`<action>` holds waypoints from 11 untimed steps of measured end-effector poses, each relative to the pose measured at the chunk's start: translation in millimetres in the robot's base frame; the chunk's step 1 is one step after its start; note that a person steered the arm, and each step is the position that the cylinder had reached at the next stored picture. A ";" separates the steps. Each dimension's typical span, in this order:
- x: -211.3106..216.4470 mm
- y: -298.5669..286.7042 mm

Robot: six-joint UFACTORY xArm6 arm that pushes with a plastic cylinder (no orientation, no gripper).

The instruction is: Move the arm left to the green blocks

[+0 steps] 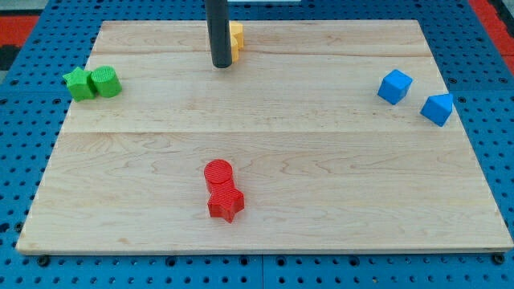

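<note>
Two green blocks lie at the view's left edge of the board: a green star (78, 84) and a green cylinder (105, 82), touching each other. My tip (222, 64) is at the view's top centre, far to the right of the green blocks. It stands just left of a yellow block (236, 39), which the rod partly hides.
A red cylinder (218, 173) and a red star-shaped block (226, 202) sit together at the view's bottom centre. A blue cube (394, 86) and a blue wedge-like block (438, 108) lie at the view's right. The wooden board (321, 160) rests on a blue pegboard.
</note>
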State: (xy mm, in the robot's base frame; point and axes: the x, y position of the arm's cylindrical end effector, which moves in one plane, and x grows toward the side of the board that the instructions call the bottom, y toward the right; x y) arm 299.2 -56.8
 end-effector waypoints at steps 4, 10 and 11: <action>19.2 9.6; -76.2 25.5; -45.7 60.1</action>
